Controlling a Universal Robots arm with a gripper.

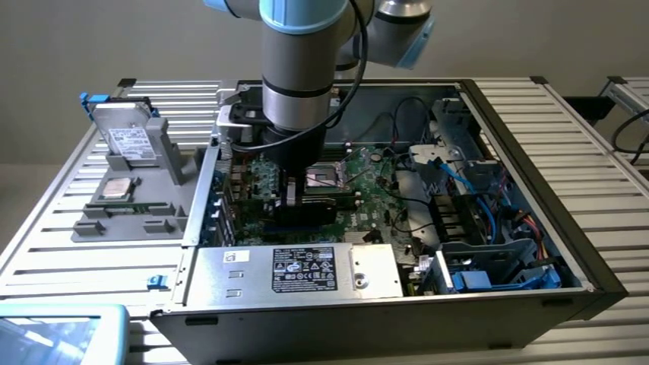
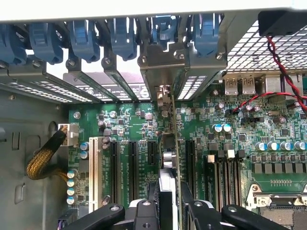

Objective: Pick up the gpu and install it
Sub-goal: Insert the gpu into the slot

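My tool (image 2: 169, 203) grips the gpu (image 2: 169, 160) by both sides. The gpu stands on its edge inside the pc case (image 1: 406, 334), down among the long black slots (image 2: 132, 165) of the green board (image 2: 124, 120), w/ its silver end at the back.

inside the open computer case (image 1: 527, 114), the gripper (image 1: 294, 194) hangs over the motherboard (image 1: 381, 179), apparently clamped on the gpu (image 1: 266, 176); a hard drive (image 1: 130, 141) leans just outside the case.

Plain greyish wall (image 1: 121, 38) out back, ribbed metal surface (image 1: 568, 114) underneath everything, pretty flat, even indoor lighting all over.
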